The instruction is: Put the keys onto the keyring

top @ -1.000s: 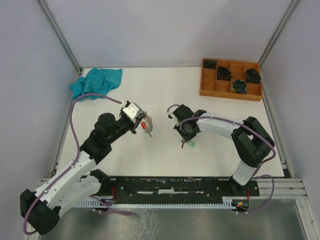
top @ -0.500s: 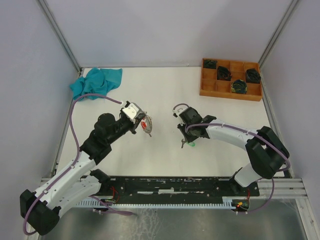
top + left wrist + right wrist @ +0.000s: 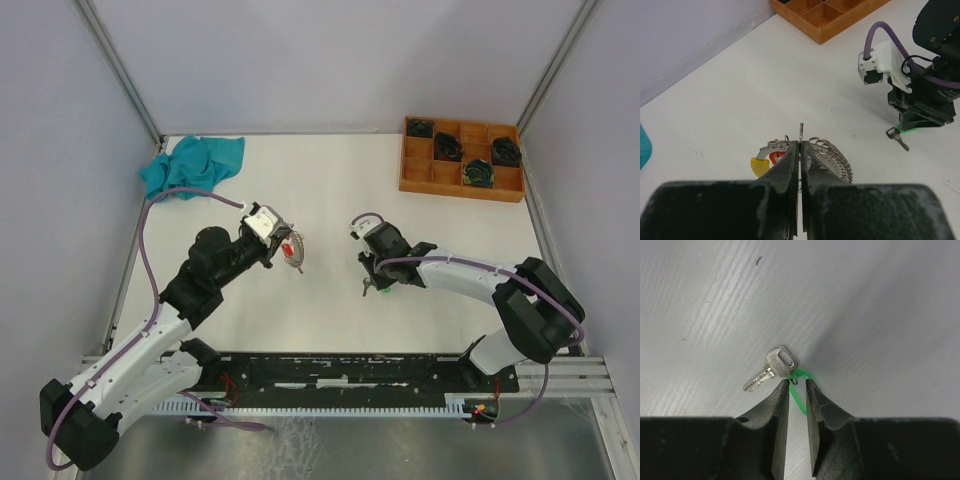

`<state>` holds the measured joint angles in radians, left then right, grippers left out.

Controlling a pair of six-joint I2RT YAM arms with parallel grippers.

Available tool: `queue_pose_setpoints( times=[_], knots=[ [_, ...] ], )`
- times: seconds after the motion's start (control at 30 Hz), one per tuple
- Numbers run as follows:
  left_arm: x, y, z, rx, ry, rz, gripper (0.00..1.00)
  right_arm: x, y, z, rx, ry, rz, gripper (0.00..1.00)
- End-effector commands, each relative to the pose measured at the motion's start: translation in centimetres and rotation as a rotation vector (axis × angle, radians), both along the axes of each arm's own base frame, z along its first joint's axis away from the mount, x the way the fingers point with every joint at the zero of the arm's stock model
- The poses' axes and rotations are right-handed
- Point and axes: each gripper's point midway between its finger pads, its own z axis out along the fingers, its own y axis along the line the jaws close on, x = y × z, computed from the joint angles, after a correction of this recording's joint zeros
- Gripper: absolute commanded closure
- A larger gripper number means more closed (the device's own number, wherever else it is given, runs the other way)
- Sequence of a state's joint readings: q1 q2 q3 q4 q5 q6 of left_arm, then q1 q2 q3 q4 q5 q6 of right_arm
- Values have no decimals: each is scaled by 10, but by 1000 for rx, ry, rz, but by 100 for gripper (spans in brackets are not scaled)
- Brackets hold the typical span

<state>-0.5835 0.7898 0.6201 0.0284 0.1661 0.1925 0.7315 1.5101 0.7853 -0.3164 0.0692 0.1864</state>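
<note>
The keyring (image 3: 832, 159) is clamped in the fully closed left gripper (image 3: 800, 146), left of centre overhead, apparently steadied for threading. Right of centre, the green-tagged key (image 3: 776, 367) lies on the bench (image 3: 330, 190), straddled but ungripped by the slightly parted right gripper (image 3: 797, 386).

The table (image 3: 330, 190) is white and flat. Tall walls (image 3: 320, 60) stand on three sides of it, pale grey with a bit of purple. A silver metal pole (image 3: 120, 70) runs up the corner far behind the left gripper (image 3: 284, 246). A second pole (image 3: 555, 65) runs up far behind the right gripper (image 3: 372, 286). A blue-green cloth (image 3: 192, 165) lies crumpled well behind the left gripper, by the wall. A brown wooden tray (image 3: 461, 190) with little boxes sits well behind the right gripper, out to its right. A black strip (image 3: 350, 370) runs along the near edge of the table. The light is soft and even, with faint shadows.
</note>
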Motion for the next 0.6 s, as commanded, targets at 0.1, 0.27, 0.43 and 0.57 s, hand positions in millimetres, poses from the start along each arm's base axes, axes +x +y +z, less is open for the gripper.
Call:
queue_pose_setpoints(
  times=[0.1,0.27,0.43,0.57],
  knots=[
    [3,-1,22,-29,-81,-6,97,14,10,9,42,-62,0,73],
    [3,-1,22,-29,-80,-6,97,13,11,6,41,-50,2,76],
    [2,-1,23,-30,-82,-6,97,12,12,3,37,-39,6,79],
    [2,-1,23,-30,-82,-6,97,11,11,0,33,-31,6,81]
  ],
)
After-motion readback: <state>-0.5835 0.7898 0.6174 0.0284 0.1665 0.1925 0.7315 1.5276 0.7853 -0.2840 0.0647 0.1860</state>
